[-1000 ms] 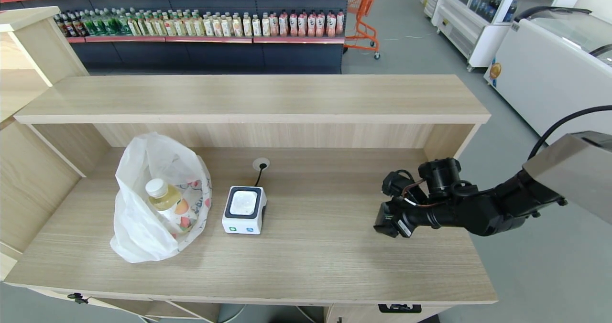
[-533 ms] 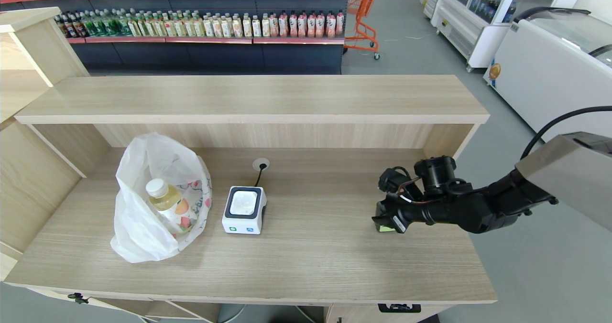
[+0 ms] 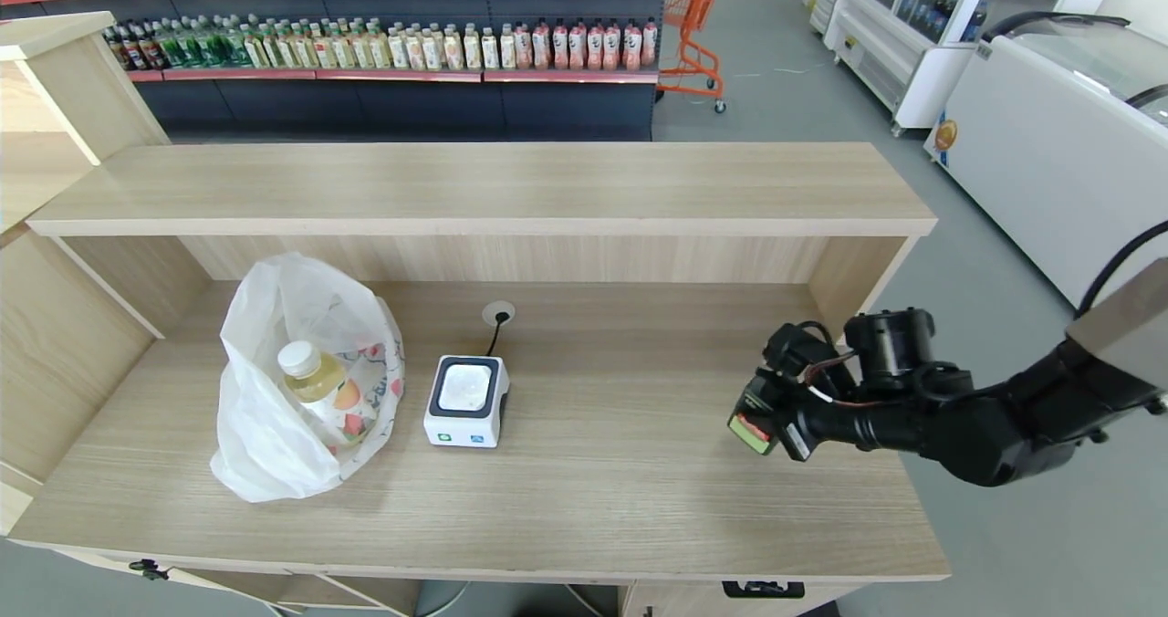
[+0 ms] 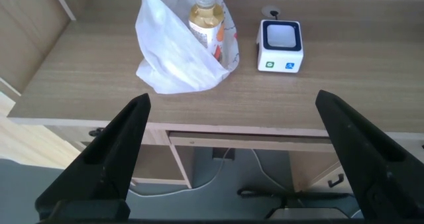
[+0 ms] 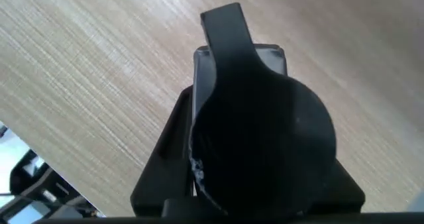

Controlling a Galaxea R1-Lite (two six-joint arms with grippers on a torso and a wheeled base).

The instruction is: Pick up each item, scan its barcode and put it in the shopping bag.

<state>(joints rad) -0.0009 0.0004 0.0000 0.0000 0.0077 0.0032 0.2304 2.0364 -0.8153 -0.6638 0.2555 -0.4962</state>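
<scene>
The right gripper (image 3: pixel 765 423) was clenched on a small pack (image 3: pixel 750 429) with a red-and-green face. It hung over the right-hand part of the bench (image 3: pixel 593 498), well apart from the scanner (image 3: pixel 465 400). In the right wrist view a pale grey side of the pack (image 5: pixel 273 54) showed past one black finger (image 5: pixel 224 26), with bare wood grain beneath. Whether the pack was fully clear of the surface could not be determined.

Step in hand, as judged: the pick-up was complete and the scan had not been made. The next move calls for a carry leftward across the bench to a position over the scanner window, followed by a wrist turn that presents the barcode to the glass. The barcode itself was not visible, so the face to present remains unknown.

Orientation: the coloured face pointed toward the robot's left and somewhat upward — roughly toward the scanner. The long axis appeared to be tilted rather than level; its exact direction was too small to read.

The left gripper (image 4: pixel 233 99) was released, fingers spread wide, in front of the bench's near edge.

The shopping bag (image 3: pixel 265 444) stood just beside the scanner, on the scanner's left, and held an upright bottle (image 3: pixel 313 375).
</scene>
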